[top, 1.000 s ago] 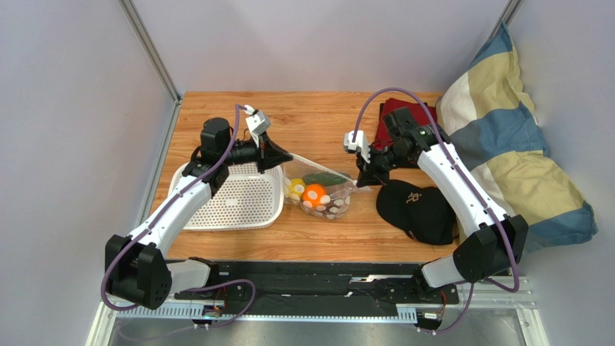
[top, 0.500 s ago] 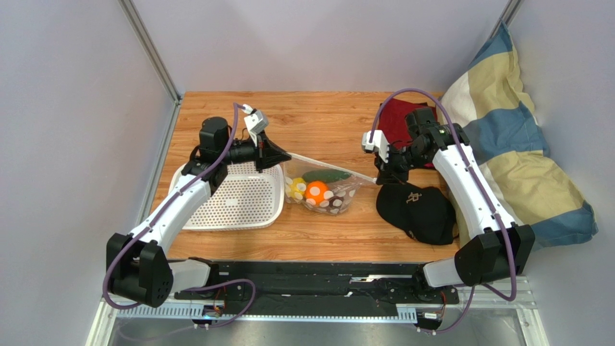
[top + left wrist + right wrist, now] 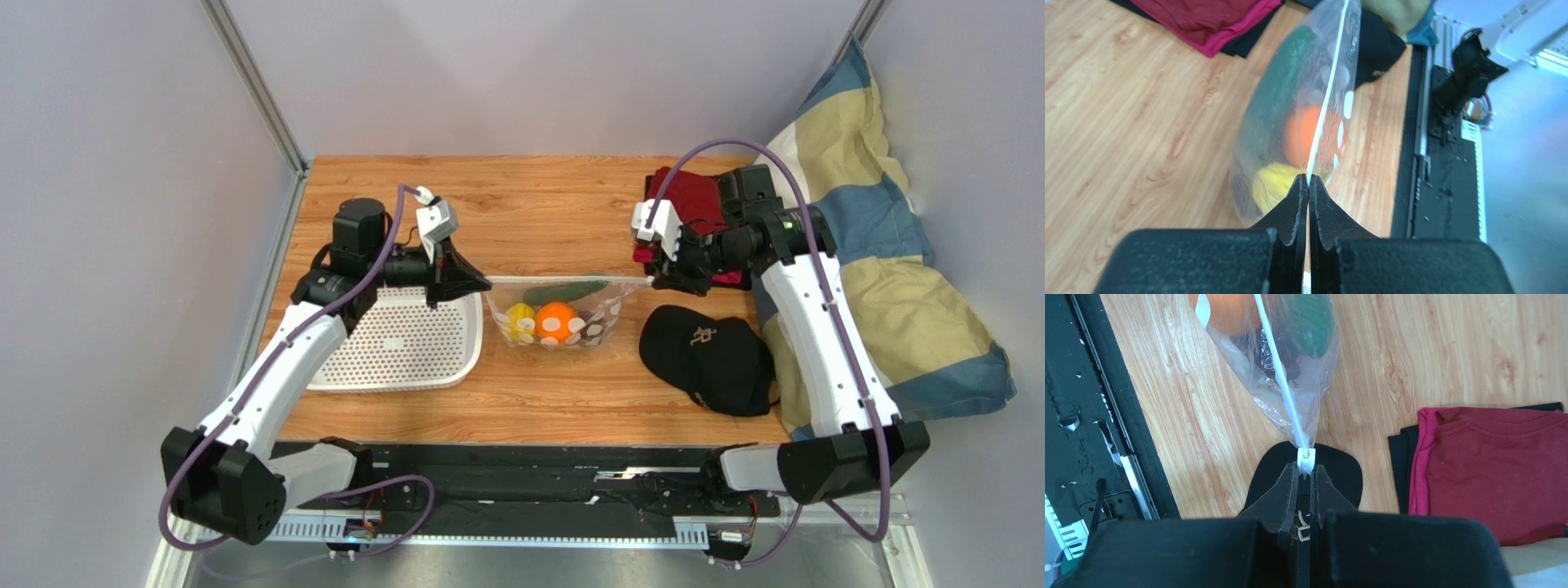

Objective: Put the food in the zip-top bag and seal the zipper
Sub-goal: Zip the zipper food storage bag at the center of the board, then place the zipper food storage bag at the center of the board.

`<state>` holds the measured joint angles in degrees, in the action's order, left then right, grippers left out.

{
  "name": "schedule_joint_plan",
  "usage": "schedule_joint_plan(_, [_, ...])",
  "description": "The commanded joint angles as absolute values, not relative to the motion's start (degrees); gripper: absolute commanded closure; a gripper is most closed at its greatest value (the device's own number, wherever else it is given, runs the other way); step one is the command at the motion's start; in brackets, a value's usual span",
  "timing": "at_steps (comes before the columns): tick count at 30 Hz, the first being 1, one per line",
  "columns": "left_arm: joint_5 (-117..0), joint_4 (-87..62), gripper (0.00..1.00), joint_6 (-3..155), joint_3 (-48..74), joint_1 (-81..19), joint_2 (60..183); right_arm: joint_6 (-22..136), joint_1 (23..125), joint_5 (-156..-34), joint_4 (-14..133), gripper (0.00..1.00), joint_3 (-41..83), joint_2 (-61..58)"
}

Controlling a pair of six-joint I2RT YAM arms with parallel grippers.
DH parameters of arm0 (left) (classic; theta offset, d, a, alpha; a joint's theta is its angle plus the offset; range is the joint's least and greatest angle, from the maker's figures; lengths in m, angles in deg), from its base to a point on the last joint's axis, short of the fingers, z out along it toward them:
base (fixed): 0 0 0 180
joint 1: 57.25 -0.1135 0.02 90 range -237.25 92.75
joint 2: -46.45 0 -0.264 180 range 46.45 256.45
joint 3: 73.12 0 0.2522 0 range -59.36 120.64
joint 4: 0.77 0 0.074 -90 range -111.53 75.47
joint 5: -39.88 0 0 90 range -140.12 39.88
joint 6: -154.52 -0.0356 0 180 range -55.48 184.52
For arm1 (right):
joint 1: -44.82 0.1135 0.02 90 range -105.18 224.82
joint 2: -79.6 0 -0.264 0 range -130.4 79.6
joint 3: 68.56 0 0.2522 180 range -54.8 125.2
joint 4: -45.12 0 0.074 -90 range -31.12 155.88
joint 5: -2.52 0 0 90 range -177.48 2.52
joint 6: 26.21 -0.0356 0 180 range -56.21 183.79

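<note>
— Where is the bag [image 3: 577,331]?
— Over the table [image 3: 540,208], between the basket [image 3: 405,349] and the cap [image 3: 709,355], with its zipper [image 3: 567,282] pulled into a straight line between both grippers.
— Left gripper [image 3: 481,279]?
— Pressed together on the zipper's left end.
— Right gripper [image 3: 656,279]?
— Pinching the right end.
— The food?
— The orange [image 3: 555,321], lemon [image 3: 520,321] and cucumber [image 3: 570,293] are inside. I cannot make out the rest.

Right gripper [image 3: 653,278] moves further right, now beside red cloth [image 3: 693,202]. Zip-top bag [image 3: 567,325] gets stretched; zipper [image 3: 564,282] becomes straight taut line. Left gripper [image 3: 481,279] shifts slightly nearer.
</note>
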<state>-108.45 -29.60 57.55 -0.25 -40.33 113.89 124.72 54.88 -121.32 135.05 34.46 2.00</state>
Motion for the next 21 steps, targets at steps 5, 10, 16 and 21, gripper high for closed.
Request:
schedule_joint_plan(5, [-109.5, -41.3, 1.00, 52.4, 0.8, -40.2, 110.4, 123.7, 54.3, -121.3, 153.9, 1.00, 31.7, 6.5])
schedule_joint_plan(10, [-103.7, -40.6, 1.00, 52.4, 3.4, -37.6, 116.8, 121.3, 54.3, -122.5, 151.4, 1.00, 32.8, 1.1])
schedule_joint_plan(16, [-94.0, -31.6, 1.00, 59.1, 7.0, -37.0, 129.0, 116.1, 53.9, -120.8, 144.3, 1.00, 40.5, -12.8])
schedule_joint_plan(21, [-86.0, -30.6, 0.98, 61.3, 15.0, -37.1, 137.1, 111.3, 53.7, -116.2, 133.4, 1.00, 45.1, -21.5])
